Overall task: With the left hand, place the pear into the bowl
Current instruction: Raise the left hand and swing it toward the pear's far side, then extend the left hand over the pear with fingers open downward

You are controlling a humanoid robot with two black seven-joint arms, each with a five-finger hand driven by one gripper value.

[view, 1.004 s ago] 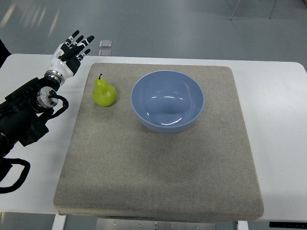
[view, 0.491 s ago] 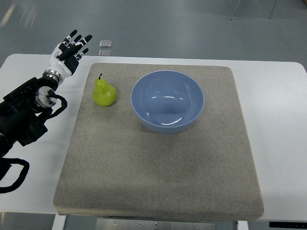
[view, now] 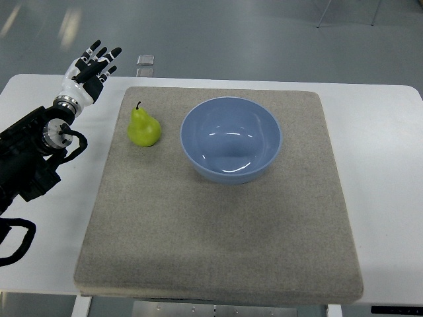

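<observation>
On coarse grey mat [view: 218, 231]: glossy green pear [view: 143, 127] upright beside round blue bowl [view: 230, 139]; left hand [view: 86, 69] fingers spread, empty

No readable text, label, brand, number or sign anywhere in the top view. Nothing printed on the pear [view: 143, 127], the blue bowl [view: 230, 139], the grey mat [view: 218, 231] or the white table [view: 390, 172]. Small square object [view: 145, 60] at upper left too small to show any marking.
</observation>
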